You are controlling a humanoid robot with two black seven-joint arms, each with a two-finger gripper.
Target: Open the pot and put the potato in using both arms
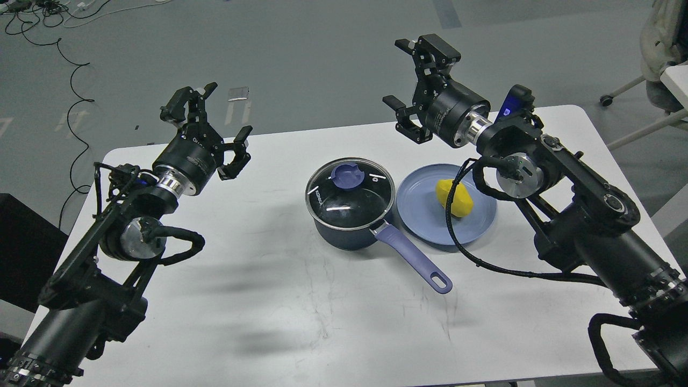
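Note:
A dark blue pot (344, 236) stands mid-table with a glass lid (350, 194) on it, a purple knob (348, 176) on top and a purple handle (414, 259) pointing to the front right. A yellow potato (454, 197) lies on a blue plate (424, 215) right of the pot. My left gripper (215, 115) is open and empty, raised above the table's back left, well left of the pot. My right gripper (411, 75) is open and empty, raised above the table's back edge, behind the plate.
The white table (279, 301) ends close behind both grippers. Black cables (75, 80) lie on the grey floor at back left. A chair leg with a caster (618, 94) and another table's corner stand at back right.

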